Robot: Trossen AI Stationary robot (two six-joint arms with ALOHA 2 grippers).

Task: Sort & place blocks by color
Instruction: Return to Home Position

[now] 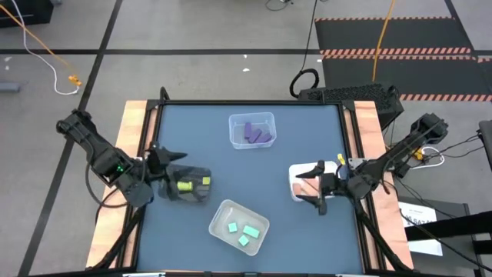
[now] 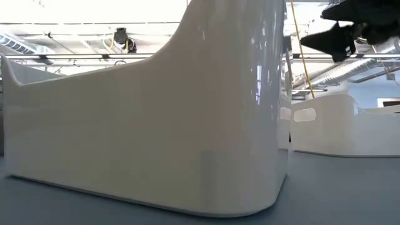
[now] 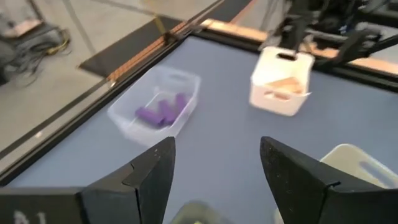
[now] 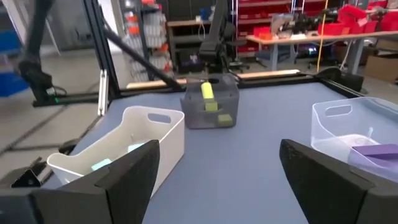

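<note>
Purple blocks (image 1: 255,134) lie in the clear bin (image 1: 233,123), yellow-green blocks (image 1: 187,185) in the black bin (image 1: 201,196), teal blocks (image 1: 243,233) in the grey bin (image 1: 223,209), and salmon blocks (image 1: 306,185) in the white bin (image 1: 294,173). None shows loose on the table (image 1: 307,131). The left gripper (image 3: 214,152) hangs at the black bin's edge and the right gripper (image 4: 219,152) over the white bin, the left partly open and the right spread wide, both holding nothing. The sorting looks finished, with only the arms to pull back. The risk is a finger swinging low on the way out, catching a rim and shoving or tipping a light bin, which would spill what is in it.
</note>
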